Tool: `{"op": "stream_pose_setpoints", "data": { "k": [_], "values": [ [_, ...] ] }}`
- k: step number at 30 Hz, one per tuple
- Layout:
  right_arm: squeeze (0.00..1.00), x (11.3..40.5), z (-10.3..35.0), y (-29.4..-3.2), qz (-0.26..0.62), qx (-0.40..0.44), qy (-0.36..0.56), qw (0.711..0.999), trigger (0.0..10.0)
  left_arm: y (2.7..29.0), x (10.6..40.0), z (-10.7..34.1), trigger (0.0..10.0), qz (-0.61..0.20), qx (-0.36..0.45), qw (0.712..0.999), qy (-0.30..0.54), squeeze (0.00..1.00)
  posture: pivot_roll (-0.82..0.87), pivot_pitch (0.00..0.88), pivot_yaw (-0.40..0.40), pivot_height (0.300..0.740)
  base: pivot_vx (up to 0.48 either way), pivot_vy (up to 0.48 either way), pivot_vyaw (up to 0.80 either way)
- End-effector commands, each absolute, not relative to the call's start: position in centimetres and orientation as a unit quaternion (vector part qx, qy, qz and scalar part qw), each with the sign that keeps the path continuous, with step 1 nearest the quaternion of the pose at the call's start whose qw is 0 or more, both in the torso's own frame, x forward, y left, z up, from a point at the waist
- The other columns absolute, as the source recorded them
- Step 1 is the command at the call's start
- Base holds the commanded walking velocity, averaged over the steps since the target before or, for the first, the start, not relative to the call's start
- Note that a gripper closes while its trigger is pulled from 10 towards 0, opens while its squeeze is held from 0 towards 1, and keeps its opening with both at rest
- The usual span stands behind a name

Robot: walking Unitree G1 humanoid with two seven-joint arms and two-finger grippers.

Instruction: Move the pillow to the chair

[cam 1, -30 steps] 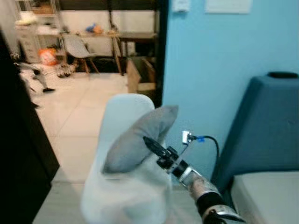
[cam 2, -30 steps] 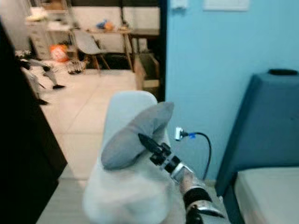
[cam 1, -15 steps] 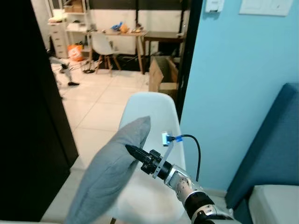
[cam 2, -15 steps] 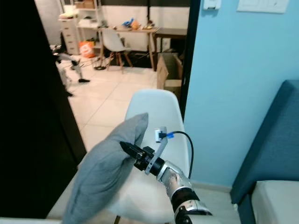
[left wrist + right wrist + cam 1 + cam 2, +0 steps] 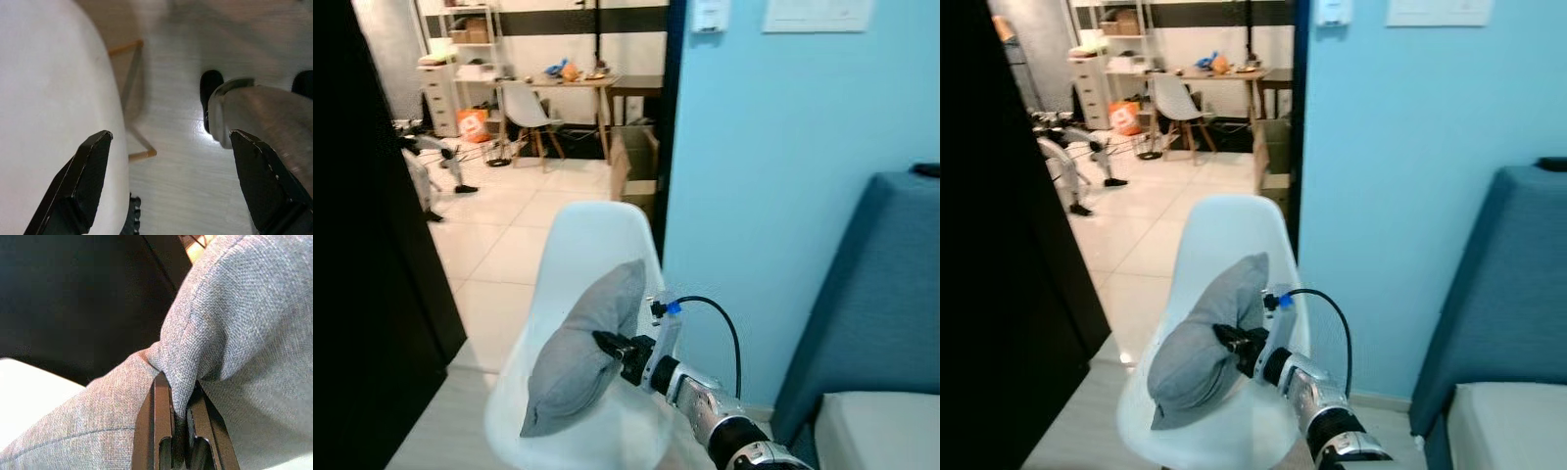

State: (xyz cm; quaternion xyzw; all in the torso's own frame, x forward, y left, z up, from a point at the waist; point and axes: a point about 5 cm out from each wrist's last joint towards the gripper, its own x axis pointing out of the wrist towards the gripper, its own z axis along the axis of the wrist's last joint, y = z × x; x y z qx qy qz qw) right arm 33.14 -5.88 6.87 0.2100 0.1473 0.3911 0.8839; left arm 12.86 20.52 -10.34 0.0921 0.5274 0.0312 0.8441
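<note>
Item: grey fabric pillow (image 5: 582, 364) — standing on end in the shell of the white moulded chair (image 5: 597, 230), upper corner leaning against the backrest, lower end down near the seat; whether it bears fully on the seat cannot be told from the head views.

Holder: right gripper (image 5: 610, 345), reaching in from the near right, its silver forearm low in the scene. Fingers pinched tight on a fold of the pillow's cloth; the right wrist view shows the weave bunched between the two black fingers (image 5: 161, 421).

Left gripper (image 5: 171, 191): idle, hanging low beside the chair's white edge, fingers spread wide with nothing between them. Below it, pale plank floor (image 5: 171, 122) and the chair's wooden legs (image 5: 134, 88).

Surroundings: light blue wall (image 5: 773, 157) directly right of the chair; a dark blue upholstered headboard or sofa back (image 5: 862, 294) at far right; a black panel (image 5: 362, 245) along the left; beyond, a tiled room with a desk (image 5: 558, 83) and a second white chair (image 5: 524, 103).

Task status: transport judged essentially complete — the pillow is already within the chair. Remaining, by judgement: settle it onto the seat, let go of the fold, and draw the right arm back without dragging the cloth along. Risk noted: the pillow stands tall and narrow, so it may topple forward off the seat once freed.
</note>
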Motion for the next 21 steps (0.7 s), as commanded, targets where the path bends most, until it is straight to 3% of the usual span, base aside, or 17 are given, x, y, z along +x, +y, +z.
{"op": "stream_pose_setpoints", "data": {
  "k": [1,6,21],
  "values": [
    [0.0,32.8,6.9,-4.7,0.406,0.197,0.143,0.881,10.0,20.8,12.9,-10.3,10.0,0.033,0.089,0.845,0.526,0.0,0.02,0.004,-0.029,0.74,0.0,0.0,0.0],
    [0.0,32.8,7.0,-4.5,0.404,0.21,0.137,0.88,10.0,20.7,13.0,-10.3,10.0,0.029,0.092,0.846,0.525,0.0,0.02,0.005,-0.029,0.74,0.0,0.0,0.0],
    [0.0,33.1,7.9,-4.2,0.419,0.238,0.113,0.869,10.0,20.7,12.9,-10.3,10.0,0.025,0.096,0.845,0.526,0.0,0.02,0.004,-0.024,0.74,0.275,0.0,0.0]
  ]
}}
